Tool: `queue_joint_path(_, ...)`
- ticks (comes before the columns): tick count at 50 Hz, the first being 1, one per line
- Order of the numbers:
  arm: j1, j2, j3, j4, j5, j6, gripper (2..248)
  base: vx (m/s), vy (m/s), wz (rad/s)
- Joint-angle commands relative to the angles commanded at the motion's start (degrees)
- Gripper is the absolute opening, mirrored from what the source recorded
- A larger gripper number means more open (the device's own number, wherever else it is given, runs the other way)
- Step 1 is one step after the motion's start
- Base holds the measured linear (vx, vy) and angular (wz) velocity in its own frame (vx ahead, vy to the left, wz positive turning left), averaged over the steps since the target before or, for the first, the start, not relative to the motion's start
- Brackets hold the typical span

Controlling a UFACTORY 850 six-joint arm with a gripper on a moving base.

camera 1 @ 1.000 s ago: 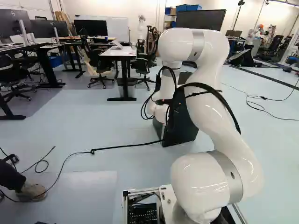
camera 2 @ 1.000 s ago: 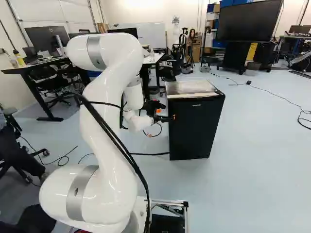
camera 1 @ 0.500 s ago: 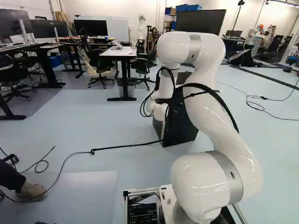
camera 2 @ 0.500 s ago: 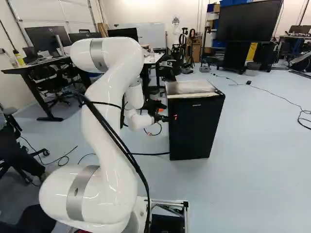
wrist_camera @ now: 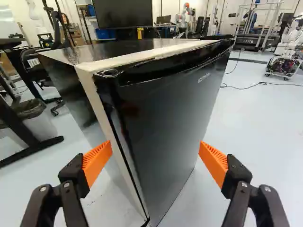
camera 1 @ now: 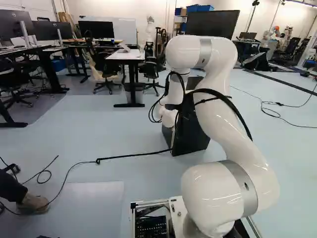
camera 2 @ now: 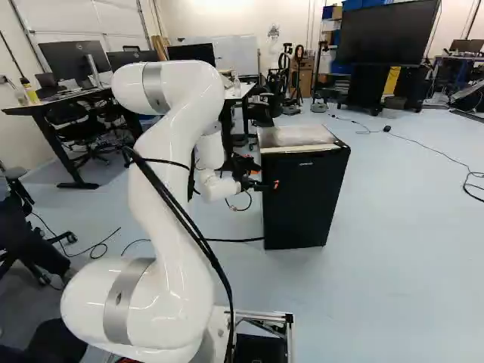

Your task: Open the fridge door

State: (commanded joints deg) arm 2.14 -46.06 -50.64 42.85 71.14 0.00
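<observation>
Your gripper, black with two fingers (camera 2: 268,184), stands open at the upper left of the small, boxy black fridge (camera 2: 306,204) in the right base view. In your wrist view, its ribbed orange pads (wrist_camera: 97,163) are spread wide, with nothing clamped between them. You have the fridge's upright corner ahead of the gap, one finger toward the cabinet's side and the other toward the glossy black door (wrist_camera: 165,104). You can't tell whether either pad touches it. The door looks closed against the cabinet, with a pale upright strip (wrist_camera: 97,101) along its near edge. You can see the fridge standing upright on the pale blue-grey floor (camera 2: 408,249). In your left base view, the glossy white arm (camera 1: 235,119) rises right of the middle and hides part of the fridge; two black cables loop beside its wrist. A thin black cord (camera 1: 131,156) runs across the floor toward the fridge's foot. Beyond, you have a white-topped desk (camera 1: 126,55) and a large dark screen (camera 2: 386,32), with another robot (wrist_camera: 184,19), white and orange, in the wrist view's background.
</observation>
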Motion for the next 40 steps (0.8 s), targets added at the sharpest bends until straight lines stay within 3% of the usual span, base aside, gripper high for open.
queue_joint_path(23,-0.6,-0.2,-0.4,2.3,0.0,0.0,247,0.0,0.0,0.0)
queue_joint_path(40,-1.9,1.9,3.2,3.5,0.0,0.0,247,-0.001,-0.002,-0.012)
